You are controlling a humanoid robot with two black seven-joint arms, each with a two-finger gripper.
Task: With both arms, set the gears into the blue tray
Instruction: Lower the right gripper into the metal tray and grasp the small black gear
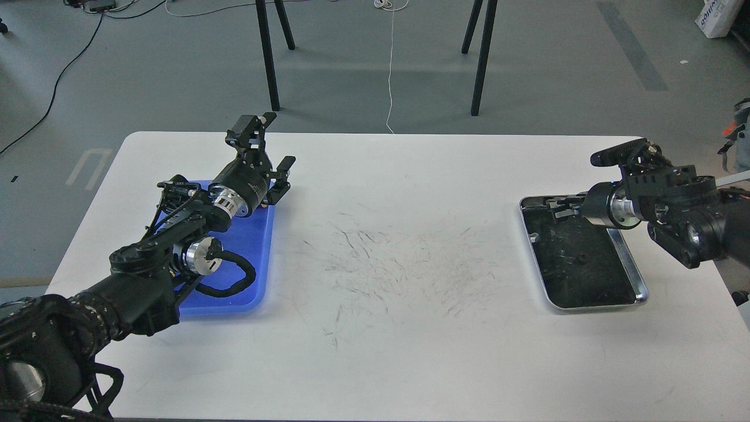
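Observation:
The blue tray [261, 252] lies at the table's left, mostly covered by my left arm. My left gripper [270, 149] hovers over the tray's far right corner, open, with nothing between its fingers. No gears show on the bare blue floor. At the right, my right gripper [561, 207] reaches into the far left corner of the steel tray [628, 258]. Its fingers are dark against the dark floor, so their state is unclear. One tiny black spot, possibly a gear [580, 257], lies mid-floor in the steel tray.
The white table [398, 328] is scuffed with dark marks in the middle. Black stand legs [268, 58] rise from the floor beyond the far edge. A white cord [390, 70] hangs down there.

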